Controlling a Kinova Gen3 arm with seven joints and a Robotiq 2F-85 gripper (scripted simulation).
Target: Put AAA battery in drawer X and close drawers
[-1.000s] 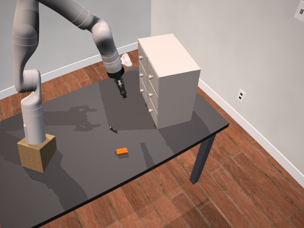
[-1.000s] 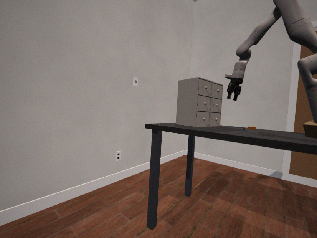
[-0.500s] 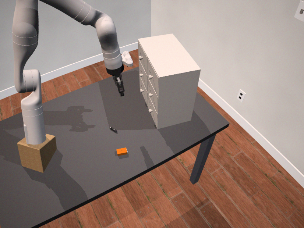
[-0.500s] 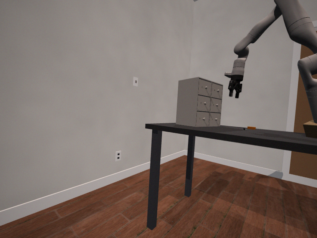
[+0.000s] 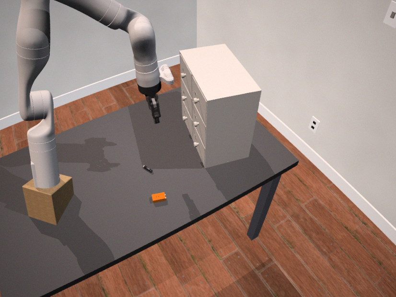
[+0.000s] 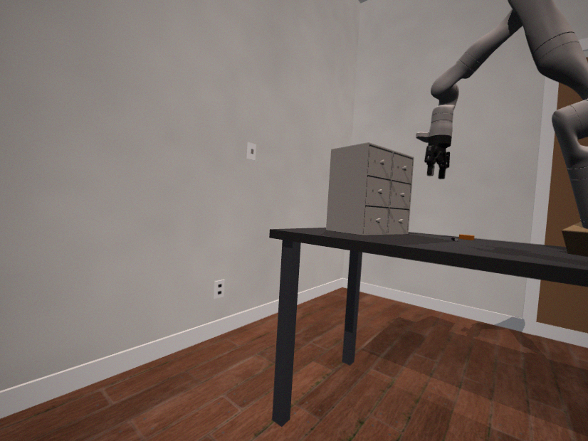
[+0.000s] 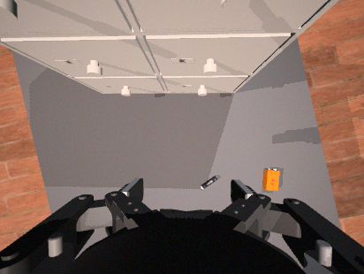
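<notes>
The small chest (image 5: 228, 127) (image 6: 349, 189) (image 7: 147, 55) is standing upright on the bench (image 5: 105, 198) (image 6: 427, 249) (image 7: 132, 137), its front showing six drawers in two columns of three. All six are sitting pushed in, each with a pale round knob. Small labels are showing on the drawer fronts; their letters are too small or too slanted to read, so which drawer is marked X cannot be told.

The AAA battery (image 5: 147, 168) (image 6: 454, 239) (image 7: 210, 182) is lying on its side on the bench, out in front of the chest and well apart from it — dark body, lighter ends. An orange block (image 5: 158, 197) (image 6: 466, 237) (image 7: 271, 179) with small pale studs at one end is resting near the battery, not touching it.

The jaws (image 5: 156, 120) (image 6: 436, 174) are spread wide with nothing between them, hanging above the bench and pointing down, in front of the chest and apart from it. In the wrist view the battery is appearing between the two fingertips, but it is lying far below them — no contact.

The arm (image 5: 144, 41) (image 6: 491, 43) is reaching over from its wooden base block (image 5: 40, 204) (image 6: 576, 240), which is standing on the bench, across from the drawer fronts.
</notes>
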